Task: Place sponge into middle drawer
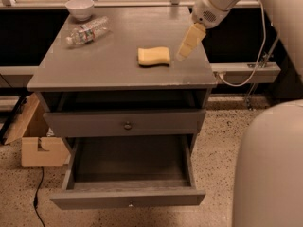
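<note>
Sponge [154,56] of pale-yellow foam, rectangular with wavy edges, is seen flat on the grey wooden cabinet top [118,72], outside the wide grey middle drawer [128,198], which is pulled open and shows a plain grey inside. The yellowish gripper [183,51] is held just right of it; how wide it stands cannot be told.

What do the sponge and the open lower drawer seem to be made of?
The sponge looks like soft foam: pale yellow, matte, wavy edges. The middle drawer seems painted wood: flat grey boards, dull finish. The gripper hangs close beside the sponge.
</note>
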Motion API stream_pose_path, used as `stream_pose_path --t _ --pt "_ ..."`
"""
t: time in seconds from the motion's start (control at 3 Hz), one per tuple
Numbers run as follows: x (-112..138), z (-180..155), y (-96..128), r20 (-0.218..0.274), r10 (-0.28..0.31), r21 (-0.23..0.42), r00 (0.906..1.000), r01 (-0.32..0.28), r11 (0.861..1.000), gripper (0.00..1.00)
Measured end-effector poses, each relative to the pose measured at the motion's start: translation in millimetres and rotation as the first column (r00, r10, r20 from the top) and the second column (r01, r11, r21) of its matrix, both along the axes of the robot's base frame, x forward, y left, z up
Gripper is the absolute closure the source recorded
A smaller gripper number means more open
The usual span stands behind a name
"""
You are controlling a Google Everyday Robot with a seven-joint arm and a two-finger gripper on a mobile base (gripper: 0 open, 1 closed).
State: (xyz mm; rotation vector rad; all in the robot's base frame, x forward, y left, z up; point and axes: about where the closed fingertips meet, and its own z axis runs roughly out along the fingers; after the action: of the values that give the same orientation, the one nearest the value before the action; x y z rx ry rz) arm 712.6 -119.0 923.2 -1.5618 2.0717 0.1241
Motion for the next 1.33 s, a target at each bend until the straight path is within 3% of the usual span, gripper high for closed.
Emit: stream_pose_path --t 0.67,1.33 --pt "29.1 -39.3 52.3 -0.074 0.055 -0.110 0.9957 -0.063 0.992 0.00" --pt "42.1 -70.1 88.1 -0.136 0.126 -0.108 0.9826 -0.142 0.984 0.00"
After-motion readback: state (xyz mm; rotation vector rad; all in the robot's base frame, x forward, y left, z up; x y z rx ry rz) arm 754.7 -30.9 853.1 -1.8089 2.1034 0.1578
